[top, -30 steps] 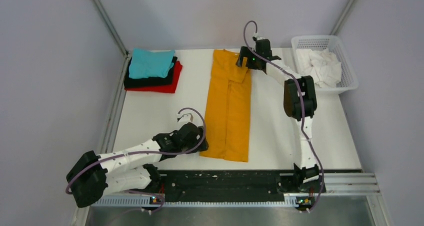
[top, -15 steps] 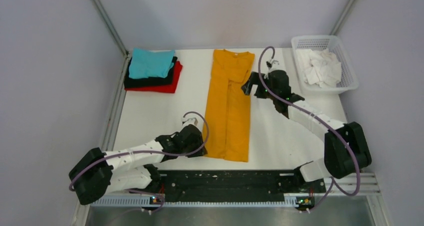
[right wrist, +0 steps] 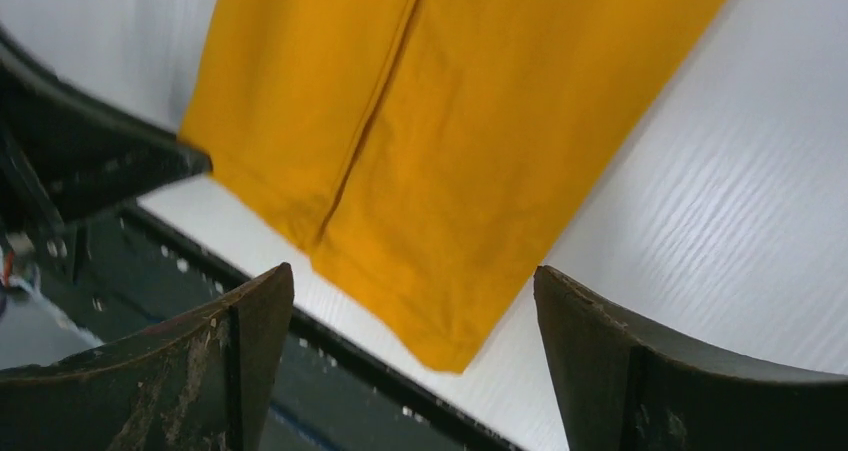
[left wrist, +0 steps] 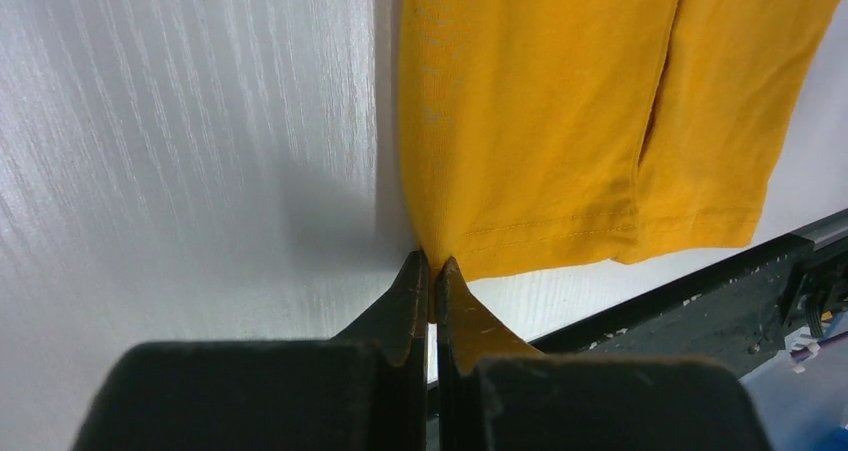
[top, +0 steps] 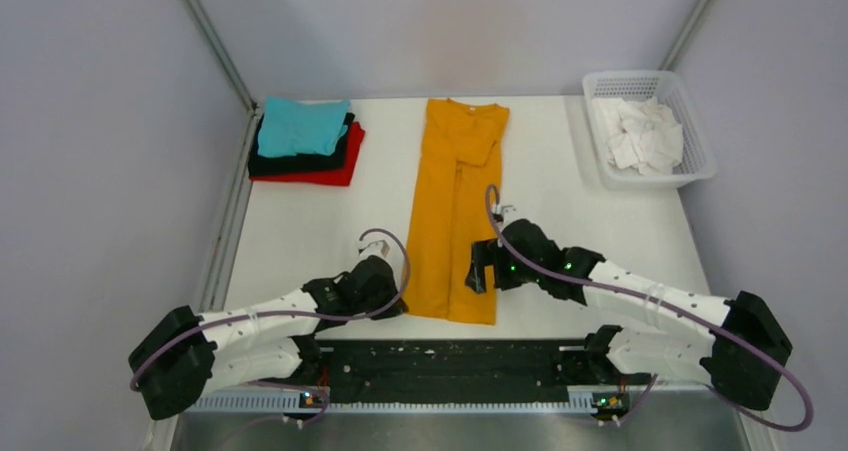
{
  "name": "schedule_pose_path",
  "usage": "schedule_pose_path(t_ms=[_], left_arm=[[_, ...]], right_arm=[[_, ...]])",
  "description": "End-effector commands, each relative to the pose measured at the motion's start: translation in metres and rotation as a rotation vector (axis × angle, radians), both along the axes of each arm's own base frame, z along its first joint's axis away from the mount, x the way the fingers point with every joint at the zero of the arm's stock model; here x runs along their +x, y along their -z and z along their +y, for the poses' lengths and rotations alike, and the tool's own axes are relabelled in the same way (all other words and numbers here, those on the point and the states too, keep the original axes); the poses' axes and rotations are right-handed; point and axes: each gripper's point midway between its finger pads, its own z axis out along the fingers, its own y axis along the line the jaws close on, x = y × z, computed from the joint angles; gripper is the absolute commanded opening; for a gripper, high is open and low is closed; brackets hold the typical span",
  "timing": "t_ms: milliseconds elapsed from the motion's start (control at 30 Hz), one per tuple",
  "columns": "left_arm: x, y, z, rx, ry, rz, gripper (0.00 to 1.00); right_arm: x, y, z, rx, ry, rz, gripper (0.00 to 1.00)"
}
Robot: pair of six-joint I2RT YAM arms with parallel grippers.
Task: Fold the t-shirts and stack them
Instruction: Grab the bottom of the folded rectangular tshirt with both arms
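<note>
A long mustard-orange t-shirt (top: 455, 211), folded lengthwise into a narrow strip, lies flat down the middle of the white table. My left gripper (top: 396, 305) is shut on its near-left hem corner; the left wrist view has that gripper (left wrist: 432, 267) pinching the orange t-shirt (left wrist: 540, 101) at the very corner. My right gripper (top: 478, 271) hangs open over the near-right hem corner, and in its wrist view the open right gripper (right wrist: 412, 269) straddles the orange t-shirt's (right wrist: 440, 121) corner without touching it. At the far left sits a stack: teal t-shirt (top: 300, 124) over black (top: 300, 159) over red (top: 325, 176).
A white plastic basket (top: 702, 163) holding crumpled white cloth (top: 640, 136) stands at the far right corner. The black mounting rail (top: 450, 356) runs along the near table edge just in front of the shirt's hem. Grey walls close in on both sides.
My left gripper has shut on the hem corner. The right arm has swung from the shirt's collar end down to the near-right hem, its gripper still open.
</note>
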Motion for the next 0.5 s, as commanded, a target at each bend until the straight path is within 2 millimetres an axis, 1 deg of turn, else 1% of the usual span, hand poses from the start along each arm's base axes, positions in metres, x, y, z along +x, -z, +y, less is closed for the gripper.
schedule_pose_path(t_ms=[0,100,167,233,267,367,467], left_arm=[[-0.008,0.004,0.003,-0.027,0.0,0.02,0.0],[-0.01,0.004,0.002,-0.036,0.003,0.023,0.0],[-0.011,0.005,0.002,-0.036,0.005,0.028,0.0],[-0.012,0.007,0.002,-0.035,0.004,0.037,0.0],[-0.013,0.008,0.003,-0.035,0.002,0.042,0.0],[-0.015,0.01,0.003,-0.041,-0.002,0.051,0.0],[-0.019,0.011,0.0,-0.059,0.013,0.074,0.0]], right_arm=[[-0.06,0.019,-0.001,-0.111,-0.146,0.104,0.86],[-0.085,0.037,0.004,-0.142,-0.222,0.164,0.76],[-0.093,0.043,0.006,-0.156,-0.244,0.177,0.7],[-0.101,0.048,0.008,-0.152,-0.268,0.199,0.66],[-0.102,0.052,0.007,-0.151,-0.267,0.201,0.66],[-0.103,0.066,0.001,-0.169,-0.252,0.205,0.59],[-0.096,0.076,-0.002,-0.19,-0.221,0.183,0.52]])
